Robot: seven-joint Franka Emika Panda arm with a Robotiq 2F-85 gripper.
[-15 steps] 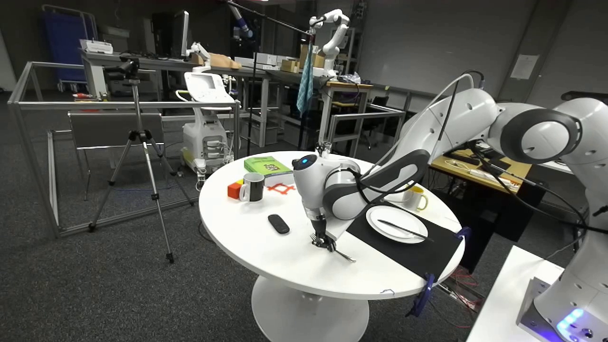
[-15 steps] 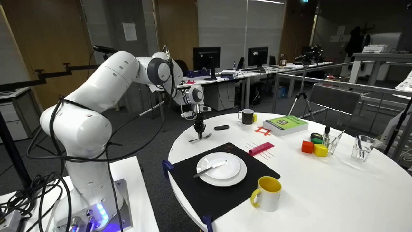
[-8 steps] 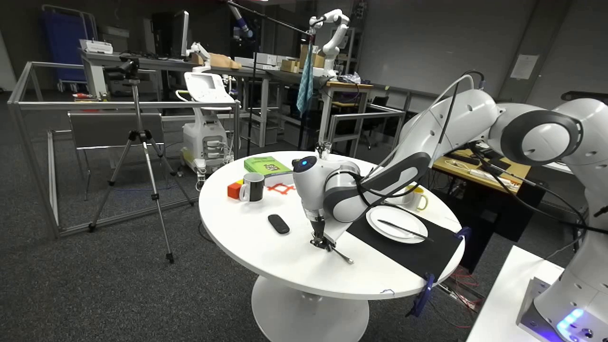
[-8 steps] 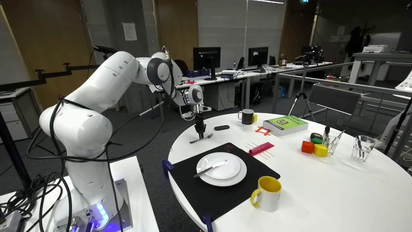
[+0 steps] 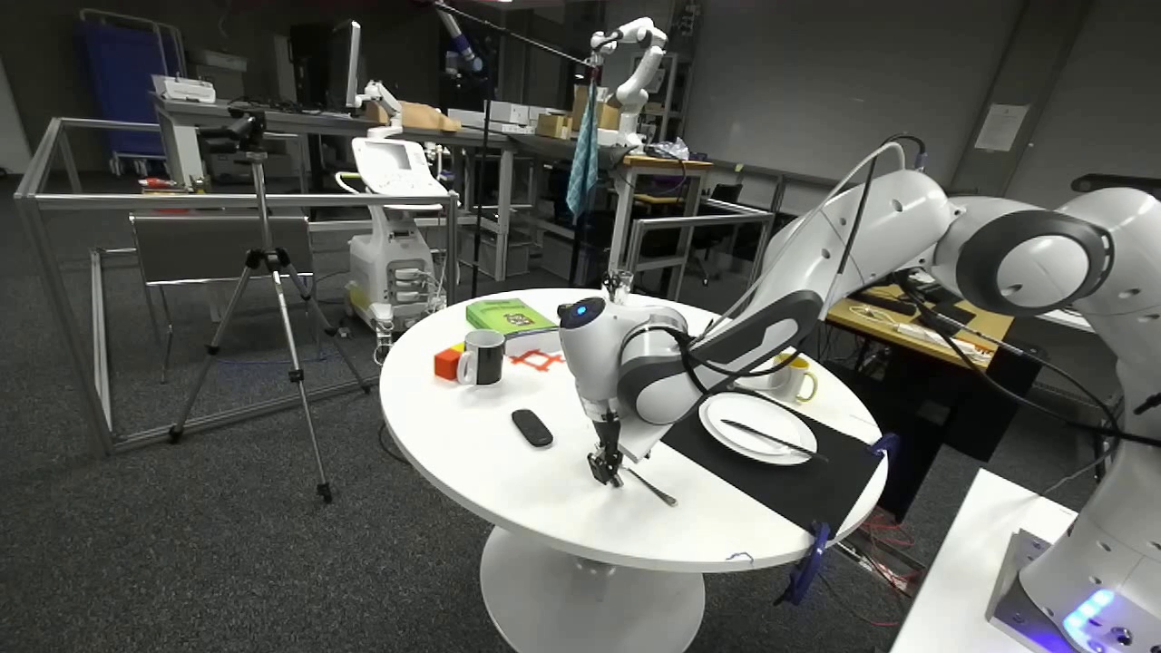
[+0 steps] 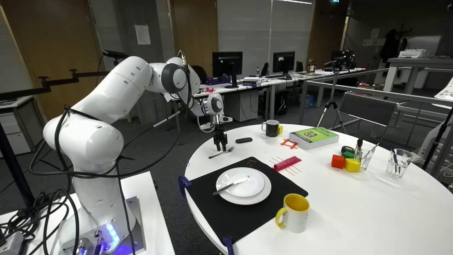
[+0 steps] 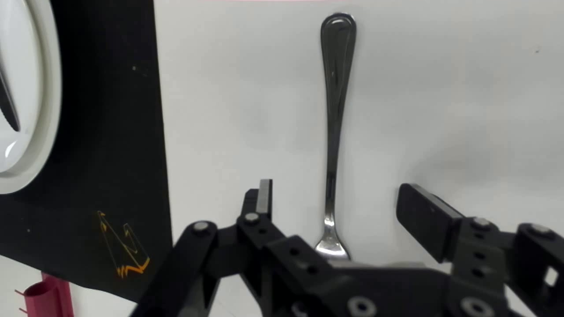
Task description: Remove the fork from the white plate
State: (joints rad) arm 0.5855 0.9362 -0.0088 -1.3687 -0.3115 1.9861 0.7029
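The slender silver fork (image 7: 337,75) lies flat on the bare white tabletop, off the mat. In the wrist view its neck passes between the two spread fingers of my gripper (image 7: 335,192), touching neither, and its tines are hidden behind the gripper body. Both exterior views show the gripper (image 6: 221,149) low over the fork (image 6: 230,149), close to the tabletop. A white plate (image 6: 268,188), with a smaller plate stacked on it, sits on the black mat with a knife (image 6: 231,184) lying across. Part of the white plate (image 7: 52,88) shows at the wrist view's left edge.
The black mat (image 6: 212,209) has blue clamps (image 6: 183,184) at the table edge. Around it are a yellow-white mug (image 6: 296,214), a pink piece (image 6: 287,163), a dark mug (image 6: 271,128), a black oblong (image 6: 244,140), a green book (image 6: 314,136), several blocks and glasses.
The gripper's fingers have parted and let go of the fork, which rests on the table after a slight shift. The arm has hardly moved.
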